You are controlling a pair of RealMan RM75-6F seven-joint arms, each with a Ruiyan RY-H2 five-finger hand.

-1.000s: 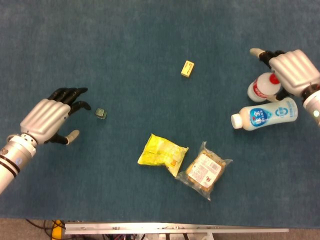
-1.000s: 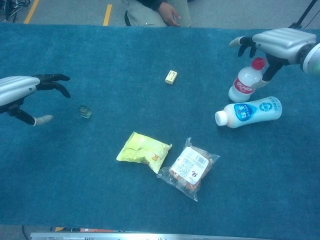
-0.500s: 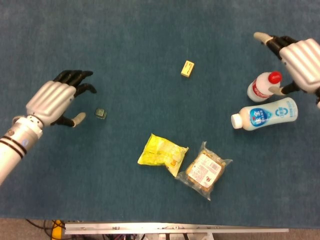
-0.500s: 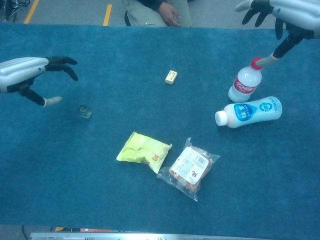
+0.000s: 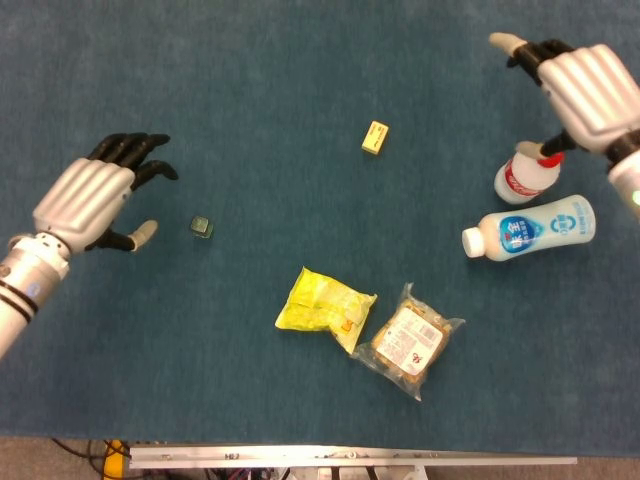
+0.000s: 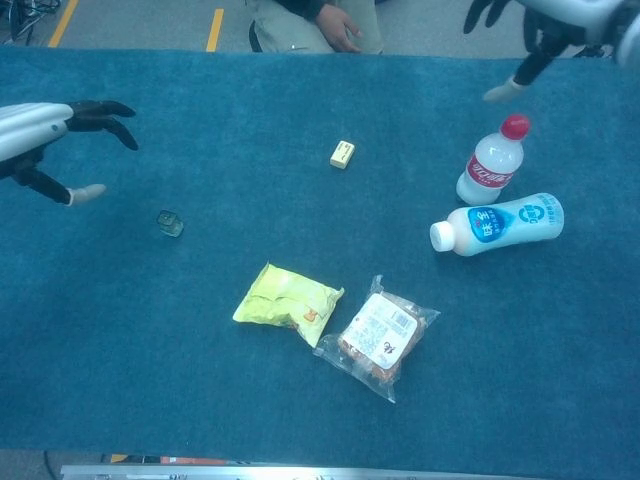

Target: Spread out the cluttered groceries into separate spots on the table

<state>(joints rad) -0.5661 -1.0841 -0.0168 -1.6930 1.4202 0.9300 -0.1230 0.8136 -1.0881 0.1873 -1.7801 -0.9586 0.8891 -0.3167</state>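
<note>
Now | left hand [image 5: 85,200], right hand [image 5: 585,90] spread, empty | white bottle [image 5: 530,228] lies crosswise, cap leftward

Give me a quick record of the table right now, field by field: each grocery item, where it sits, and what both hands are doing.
surface: blue table
red-capped bottle: upright, right side
white bottle: lying on its side, just in front of the red-capped bottle
yellow snack bag: centre front
clear snack packet: right of the yellow bag, very close to it
small yellow box: centre back, alone
small green cube: left side, alone
left hand: open, above the table left of the cube, holding nothing
right hand: open, raised above the red-capped bottle, holding nothing
</note>
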